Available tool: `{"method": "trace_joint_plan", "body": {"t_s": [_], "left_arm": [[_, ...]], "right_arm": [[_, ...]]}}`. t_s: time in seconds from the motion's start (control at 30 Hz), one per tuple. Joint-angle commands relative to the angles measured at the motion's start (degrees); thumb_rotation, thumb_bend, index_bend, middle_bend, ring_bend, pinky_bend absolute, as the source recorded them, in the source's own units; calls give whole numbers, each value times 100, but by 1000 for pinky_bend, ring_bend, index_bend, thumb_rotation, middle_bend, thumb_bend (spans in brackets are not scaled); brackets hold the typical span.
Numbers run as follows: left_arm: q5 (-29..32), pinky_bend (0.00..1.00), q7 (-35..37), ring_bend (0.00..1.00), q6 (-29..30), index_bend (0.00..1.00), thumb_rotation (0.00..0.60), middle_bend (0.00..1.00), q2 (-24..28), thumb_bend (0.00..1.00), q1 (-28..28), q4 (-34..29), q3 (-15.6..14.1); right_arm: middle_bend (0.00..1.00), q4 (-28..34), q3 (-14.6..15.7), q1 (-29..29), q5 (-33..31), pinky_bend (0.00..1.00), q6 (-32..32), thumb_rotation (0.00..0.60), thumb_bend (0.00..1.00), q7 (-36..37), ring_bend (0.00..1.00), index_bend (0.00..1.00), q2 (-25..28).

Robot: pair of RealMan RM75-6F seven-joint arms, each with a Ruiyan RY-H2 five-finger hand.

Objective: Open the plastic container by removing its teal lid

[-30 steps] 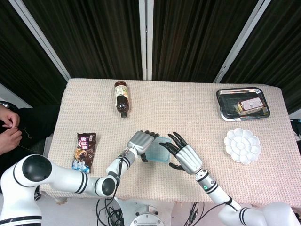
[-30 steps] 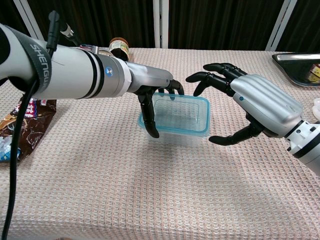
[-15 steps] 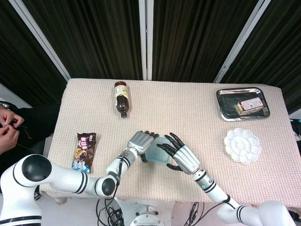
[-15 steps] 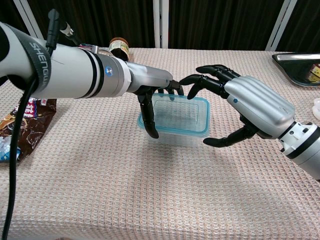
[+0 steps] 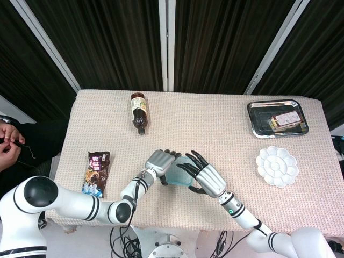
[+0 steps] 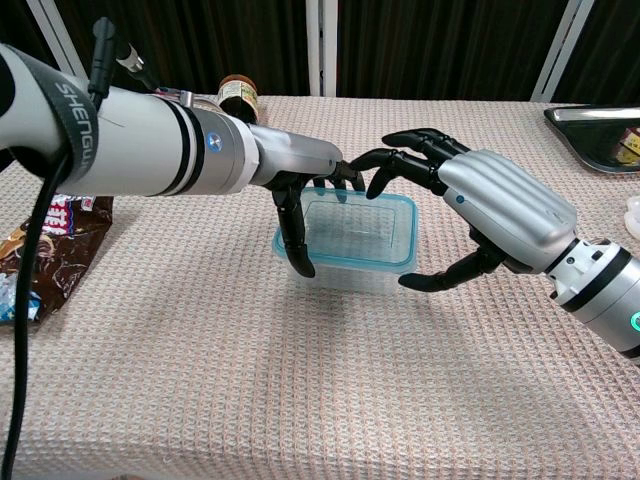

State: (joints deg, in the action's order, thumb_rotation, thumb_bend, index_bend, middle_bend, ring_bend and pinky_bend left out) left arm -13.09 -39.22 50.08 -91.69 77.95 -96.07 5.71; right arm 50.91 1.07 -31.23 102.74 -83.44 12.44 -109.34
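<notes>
The clear plastic container [image 6: 352, 277] with its teal lid [image 6: 355, 228] stands on the cloth near the table's front middle. My left hand [image 6: 300, 185] holds its left end, with the thumb down at the near-left corner and the other fingers over the far edge. My right hand [image 6: 500, 210] hovers at the right end, fingers spread and arched over the lid's far-right corner, thumb low beside the near-right side. I see no firm contact there. From the head view, most of the container's lid shows between the left hand [image 5: 161, 160] and the right hand [image 5: 207, 177].
A brown bottle [image 5: 139, 112] lies at the back left. A snack packet [image 5: 97, 172] lies at the front left. A metal tray [image 5: 278, 119] and a white palette dish [image 5: 277, 166] sit at the right. A person's hands [image 5: 8, 142] show past the left edge.
My right hand has moved left toward the container, and its fingers now reach over the lid's right end. The left hand and the container have stayed put.
</notes>
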Motion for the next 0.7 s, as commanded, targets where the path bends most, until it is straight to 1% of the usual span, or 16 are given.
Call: {"method": "trace_joint_plan", "body": {"t_s": [0.03, 0.3, 0.7], "left_arm": [[-1, 303, 17, 132, -21, 156, 600, 243, 2, 49, -4, 3, -6], [-128, 294, -48, 132, 31, 156, 600, 240, -42, 48, 9, 56, -91], [-202, 295, -61, 132, 110, 156, 600, 240, -121, 49, -11, 101, -74]], "right_arm": [[295, -44, 14, -29, 21, 0, -24, 600, 26, 42, 62, 173, -8], [299, -64, 8, -83, 16, 0, -125, 600, 26, 291, 62, 178, 32], [302, 43, 22, -73, -42, 0, -174, 600, 26, 314, 62, 183, 124]]}}
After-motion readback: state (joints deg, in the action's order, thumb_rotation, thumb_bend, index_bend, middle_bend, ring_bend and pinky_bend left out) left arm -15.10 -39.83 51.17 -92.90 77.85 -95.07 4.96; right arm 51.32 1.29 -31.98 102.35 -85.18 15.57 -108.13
